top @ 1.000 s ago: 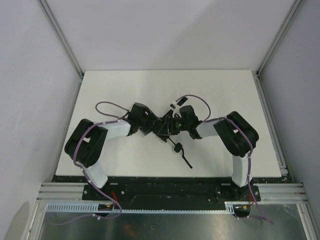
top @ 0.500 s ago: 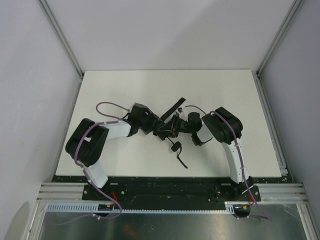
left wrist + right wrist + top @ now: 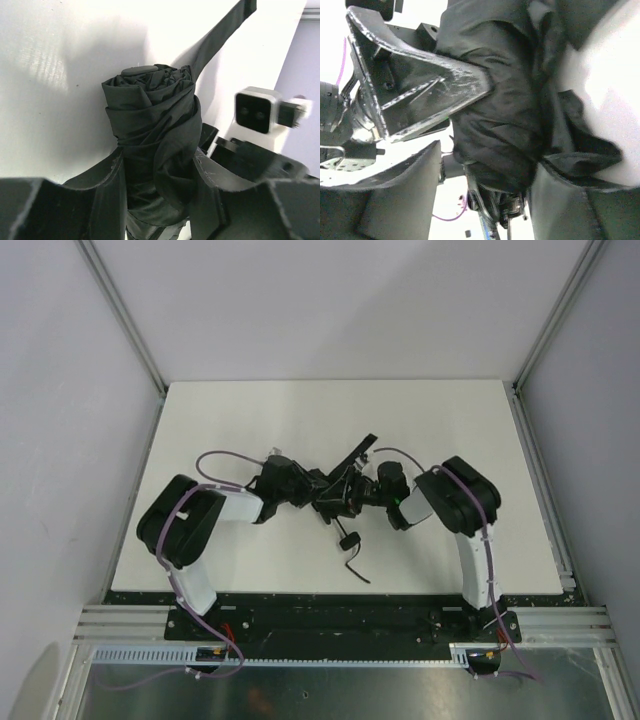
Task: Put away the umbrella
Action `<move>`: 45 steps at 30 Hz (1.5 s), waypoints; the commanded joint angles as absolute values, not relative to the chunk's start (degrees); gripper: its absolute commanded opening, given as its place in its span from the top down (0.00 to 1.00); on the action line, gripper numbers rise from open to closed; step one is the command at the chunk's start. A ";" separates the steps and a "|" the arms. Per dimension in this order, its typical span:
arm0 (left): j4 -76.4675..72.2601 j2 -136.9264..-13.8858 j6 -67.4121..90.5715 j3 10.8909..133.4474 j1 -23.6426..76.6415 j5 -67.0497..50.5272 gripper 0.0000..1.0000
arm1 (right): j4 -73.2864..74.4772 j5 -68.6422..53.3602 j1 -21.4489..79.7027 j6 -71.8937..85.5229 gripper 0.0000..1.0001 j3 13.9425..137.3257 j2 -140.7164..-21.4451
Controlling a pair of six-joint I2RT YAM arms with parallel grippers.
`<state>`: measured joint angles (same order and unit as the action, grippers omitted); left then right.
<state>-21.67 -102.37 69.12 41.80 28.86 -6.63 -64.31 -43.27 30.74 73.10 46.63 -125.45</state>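
The umbrella (image 3: pixel 340 490) is a rolled black fabric bundle held over the middle of the white table (image 3: pixel 460 420), between both arms. Its closure tab (image 3: pixel 358 453) sticks out toward the back, and its handle and thin wrist strap (image 3: pixel 350 545) hang toward the front. My left gripper (image 3: pixel 318 495) is shut on the umbrella (image 3: pixel 150 115); both fingers (image 3: pixel 107 175) press its sides. My right gripper (image 3: pixel 358 492) straddles the other end of the umbrella (image 3: pixel 505 125) with its jaws open. Its left finger (image 3: pixel 405 190) stands clear of the fabric while the right one touches it.
The white table top is bounded by grey walls on the left (image 3: pixel 60 440) and right (image 3: pixel 600 440) and a metal rail (image 3: pixel 340 625) in front. The right wrist's camera (image 3: pixel 257 112) sits close beside the umbrella in the left wrist view.
The left gripper's jaws have closed onto the umbrella bundle. The right gripper's jaws have spread and loosened from it. The right gripper turned and the tab and strap shifted.
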 commanded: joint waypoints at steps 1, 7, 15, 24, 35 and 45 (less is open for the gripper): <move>-8.14 -108.18 64.64 35.55 29.97 -4.26 0.95 | -35.04 -37.99 30.61 49.19 0.27 46.48 -114.68; -8.77 -106.65 63.80 35.18 29.98 -4.28 0.98 | -14.73 -22.96 32.97 27.90 0.15 48.59 -99.86; -8.42 -104.78 66.01 34.91 29.97 -5.54 1.00 | -8.46 7.76 45.24 14.09 0.12 52.31 -94.33; -2.50 -103.95 69.54 36.86 29.97 -5.21 1.00 | -12.01 30.46 56.89 6.53 0.16 58.17 -103.72; 1.57 -102.95 69.63 38.71 29.97 -5.51 1.00 | -9.88 38.68 57.98 5.05 0.49 62.55 -114.19; 1.52 -102.87 67.64 40.86 29.86 -5.81 0.82 | -5.97 18.08 51.59 11.49 1.00 59.25 -113.82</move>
<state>-14.15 -100.40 71.37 43.81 28.95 -5.98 -11.09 29.85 57.12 4.93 61.93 -111.85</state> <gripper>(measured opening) 0.442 0.500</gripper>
